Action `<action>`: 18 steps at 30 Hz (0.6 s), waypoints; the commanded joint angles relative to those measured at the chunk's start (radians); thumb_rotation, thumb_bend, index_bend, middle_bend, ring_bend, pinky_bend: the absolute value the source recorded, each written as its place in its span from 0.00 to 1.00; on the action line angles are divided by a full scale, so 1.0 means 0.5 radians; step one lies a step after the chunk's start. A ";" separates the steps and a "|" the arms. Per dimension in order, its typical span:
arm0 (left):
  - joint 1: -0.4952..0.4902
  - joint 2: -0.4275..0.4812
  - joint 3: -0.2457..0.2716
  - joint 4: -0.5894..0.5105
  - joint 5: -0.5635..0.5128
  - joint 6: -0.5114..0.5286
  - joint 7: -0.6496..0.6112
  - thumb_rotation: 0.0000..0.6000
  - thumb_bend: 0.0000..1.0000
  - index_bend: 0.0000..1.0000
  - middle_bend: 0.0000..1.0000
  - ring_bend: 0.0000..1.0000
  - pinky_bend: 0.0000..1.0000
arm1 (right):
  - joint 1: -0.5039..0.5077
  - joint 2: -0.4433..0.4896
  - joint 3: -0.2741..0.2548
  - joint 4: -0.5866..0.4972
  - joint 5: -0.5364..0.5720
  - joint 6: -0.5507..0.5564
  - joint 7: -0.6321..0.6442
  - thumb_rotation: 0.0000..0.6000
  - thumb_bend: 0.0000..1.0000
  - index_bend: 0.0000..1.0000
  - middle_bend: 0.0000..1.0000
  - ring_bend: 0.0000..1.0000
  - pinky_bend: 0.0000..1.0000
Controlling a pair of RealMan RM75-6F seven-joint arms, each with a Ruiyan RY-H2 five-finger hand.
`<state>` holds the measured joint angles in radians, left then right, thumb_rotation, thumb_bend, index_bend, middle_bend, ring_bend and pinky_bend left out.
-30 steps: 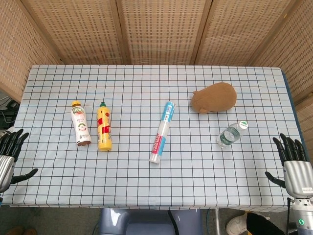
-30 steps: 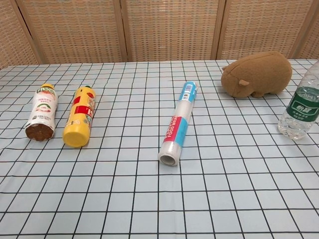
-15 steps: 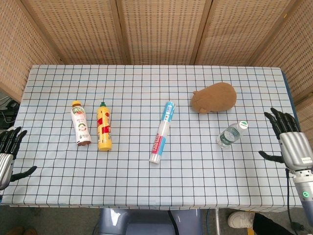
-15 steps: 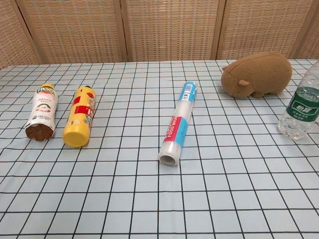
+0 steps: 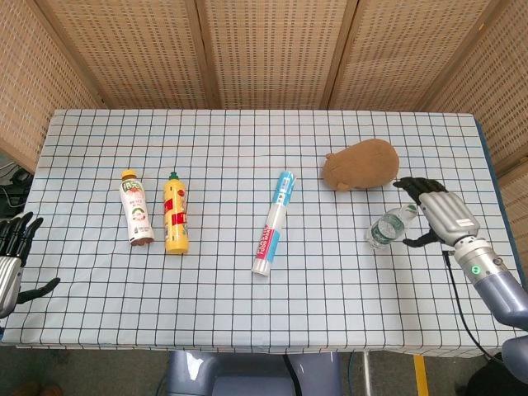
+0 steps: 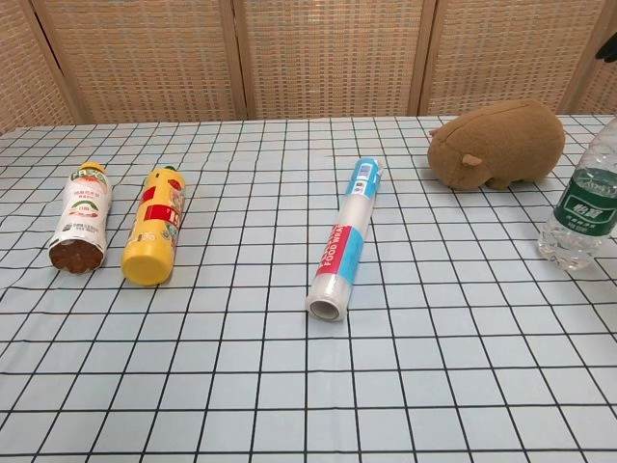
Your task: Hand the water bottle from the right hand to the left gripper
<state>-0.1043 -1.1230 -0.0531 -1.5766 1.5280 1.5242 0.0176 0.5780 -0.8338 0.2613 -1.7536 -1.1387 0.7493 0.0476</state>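
Head view: right robot hand [image 5: 441, 214] spread, just beside upright water bottle [image 5: 389, 226], not gripping; left robot hand [image 5: 12, 262] spread at surface [image 5: 247, 313] edge.

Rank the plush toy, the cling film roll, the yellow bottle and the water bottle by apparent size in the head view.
1. Plush toy, bulkiest.
2. Cling film roll, longest but thin.
3. Yellow bottle.
4. Water bottle, though it stands upright and is foreshortened from above, so its true rank against the yellow bottle is unsure.
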 commanded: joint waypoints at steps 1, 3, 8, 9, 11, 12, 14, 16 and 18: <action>-0.002 -0.001 -0.004 0.003 -0.007 -0.005 -0.002 1.00 0.00 0.00 0.00 0.00 0.00 | 0.127 -0.091 -0.022 0.053 0.201 -0.039 -0.216 1.00 0.27 0.19 0.21 0.18 0.25; -0.004 0.000 -0.007 0.004 -0.016 -0.011 -0.004 1.00 0.00 0.00 0.00 0.00 0.00 | 0.162 -0.108 -0.030 0.052 0.280 -0.039 -0.279 1.00 0.28 0.20 0.22 0.19 0.28; -0.006 0.001 -0.010 0.005 -0.024 -0.017 -0.004 1.00 0.00 0.00 0.00 0.00 0.00 | 0.251 -0.125 -0.090 0.067 0.475 -0.094 -0.440 1.00 0.30 0.23 0.25 0.21 0.28; -0.006 0.002 -0.010 0.005 -0.024 -0.018 -0.004 1.00 0.00 0.00 0.00 0.00 0.00 | 0.269 -0.130 -0.104 0.073 0.515 -0.102 -0.471 1.00 0.31 0.24 0.25 0.22 0.28; -0.007 0.000 -0.010 0.006 -0.023 -0.019 -0.002 1.00 0.00 0.00 0.00 0.00 0.00 | 0.299 -0.146 -0.131 0.085 0.581 -0.111 -0.518 1.00 0.33 0.25 0.26 0.23 0.29; -0.007 0.000 -0.010 0.007 -0.024 -0.019 -0.002 1.00 0.00 0.00 0.00 0.00 0.00 | 0.311 -0.152 -0.144 0.088 0.607 -0.116 -0.536 1.00 0.33 0.25 0.27 0.24 0.29; -0.007 -0.001 -0.012 0.006 -0.025 -0.018 0.002 1.00 0.00 0.00 0.00 0.00 0.00 | 0.338 -0.159 -0.169 0.094 0.656 -0.133 -0.570 1.00 0.35 0.26 0.27 0.25 0.30; -0.007 -0.003 -0.012 0.004 -0.027 -0.018 0.006 1.00 0.00 0.00 0.00 0.00 0.00 | 0.363 -0.167 -0.190 0.101 0.693 -0.142 -0.598 1.00 0.37 0.29 0.29 0.27 0.31; -0.007 -0.004 -0.013 0.004 -0.030 -0.020 0.013 1.00 0.00 0.00 0.00 0.00 0.00 | 0.386 -0.179 -0.210 0.114 0.724 -0.141 -0.628 1.00 0.39 0.32 0.31 0.29 0.33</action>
<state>-0.1080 -1.1249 -0.0596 -1.5747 1.5132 1.5147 0.0235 0.7648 -0.9187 0.1629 -1.7015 -0.7843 0.6804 -0.2588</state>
